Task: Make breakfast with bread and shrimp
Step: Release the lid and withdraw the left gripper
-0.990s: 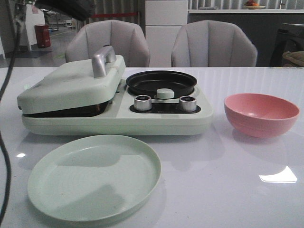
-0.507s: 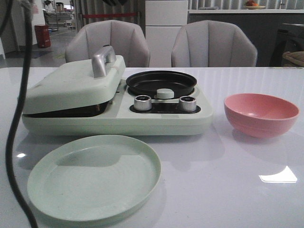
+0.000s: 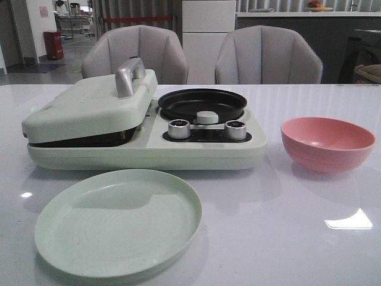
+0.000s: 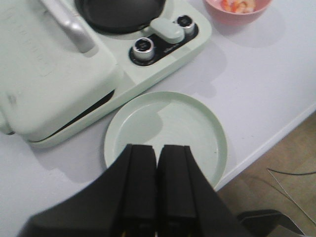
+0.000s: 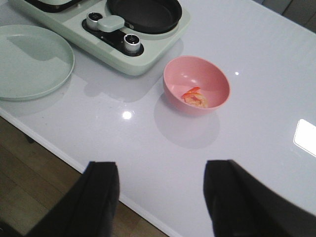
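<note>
Two grippers hang above your table's near edge, neither holding anything: the left gripper [image 4: 157, 185] has its black fingers pressed together over the round pale-green plastic plate [image 3: 118, 221], and the right gripper [image 5: 160, 197] has its fingers spread wide apart above the glossy white tabletop [image 3: 280, 232]. Past the plate you see the pale-green breakfast cooker [image 3: 143, 128], its hinged lid with a silver handle [image 3: 130, 76] down on the left, a round black pan [image 3: 202, 104] on the right. Beside it stands the pink bowl [image 5: 196, 92]; the orange-pink shrimp [image 5: 194, 97] lie in it. You cannot see any bread.
</note>
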